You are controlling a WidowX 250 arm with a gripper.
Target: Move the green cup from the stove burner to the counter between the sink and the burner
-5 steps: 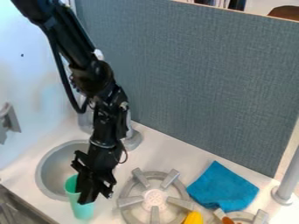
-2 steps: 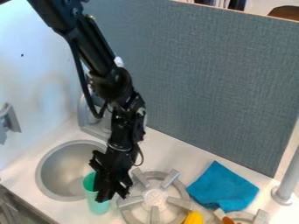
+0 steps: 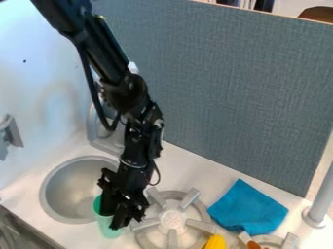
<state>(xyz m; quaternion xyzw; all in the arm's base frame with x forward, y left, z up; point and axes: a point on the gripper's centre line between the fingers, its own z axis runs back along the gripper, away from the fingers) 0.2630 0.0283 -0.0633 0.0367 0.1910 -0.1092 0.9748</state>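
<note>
Blue-grey fabric partition (image 3: 228, 92) behind and to the right of the round metal sink (image 3: 68, 187); white wall (image 3: 42, 63) to its left, with a grey fixture (image 3: 10, 133). Pale counter (image 3: 185, 168) all around its rim, grey faucet (image 3: 96, 133) at its back. Just beside the sink, at its front right: translucent mint-green cup (image 3: 108, 230), upright, partly hidden behind the black gripper (image 3: 118, 216). Gripper partly open, not gripping the cup. Black robot arm (image 3: 110, 63) slanting down from above the sink. Right of the sink, near the cup: grey toy burner (image 3: 172, 220). Farther right of the sink: crumpled blue cloth (image 3: 248, 210), yellow object (image 3: 215, 242), second burner (image 3: 290, 240) with an orange-brown object (image 3: 253, 245) at its edge. Farthest from the sink: upright grey pole (image 3: 323, 197).
</note>
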